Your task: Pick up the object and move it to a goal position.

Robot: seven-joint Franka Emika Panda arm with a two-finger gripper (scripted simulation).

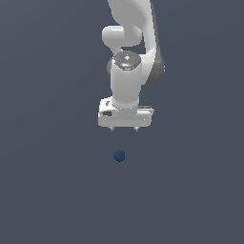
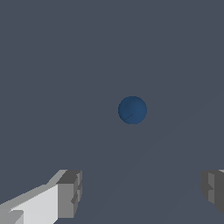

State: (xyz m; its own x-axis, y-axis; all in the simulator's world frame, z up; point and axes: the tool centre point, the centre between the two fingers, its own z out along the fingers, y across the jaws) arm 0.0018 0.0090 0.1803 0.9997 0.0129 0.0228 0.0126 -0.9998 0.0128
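Note:
The small dark blue ball (image 1: 119, 156) lies on the flat grey surface, below the white gripper (image 1: 124, 129) in the exterior view. The gripper hangs above the ball, apart from it, with its two short fingertips spread wide and nothing between them. In the wrist view the ball (image 2: 132, 110) sits on the grey floor ahead of the gap between the two grey finger pads (image 2: 70, 194), which stand far apart. The gripper (image 2: 140, 192) is open and empty.
The white arm (image 1: 131, 43) rises behind the gripper toward the top of the exterior view. A plain grey surface (image 1: 47, 190) fills the rest of both views, with no other objects or edges visible.

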